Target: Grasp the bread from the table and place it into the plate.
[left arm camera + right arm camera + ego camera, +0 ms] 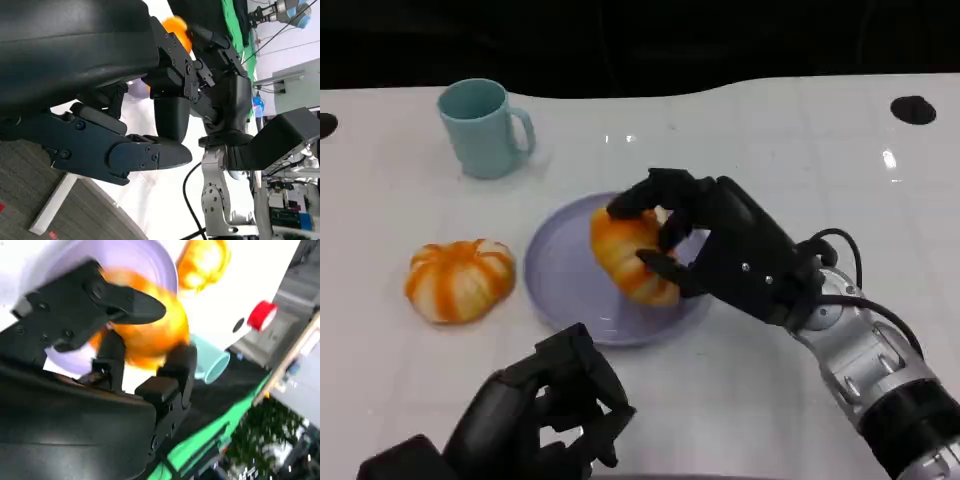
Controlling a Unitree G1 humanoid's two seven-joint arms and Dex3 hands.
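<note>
An orange-and-white bread roll (628, 252) sits over the lavender plate (560, 275) at the table's middle, and my right hand (720, 245) grips it from the right with fingers wrapped around its top and side. The right wrist view shows the same roll (150, 332) between the black fingers (127, 305) above the plate (135, 260). Whether the roll touches the plate I cannot tell. My left hand (545, 410) hovers above the table near its front edge, fingers curled in, holding nothing; its fingers (150, 155) fill the left wrist view.
A second orange-and-white roll (460, 280) lies on the table left of the plate. A teal mug (482, 128) stands at the back left. The white table (820, 160) runs to a dark edge at the back.
</note>
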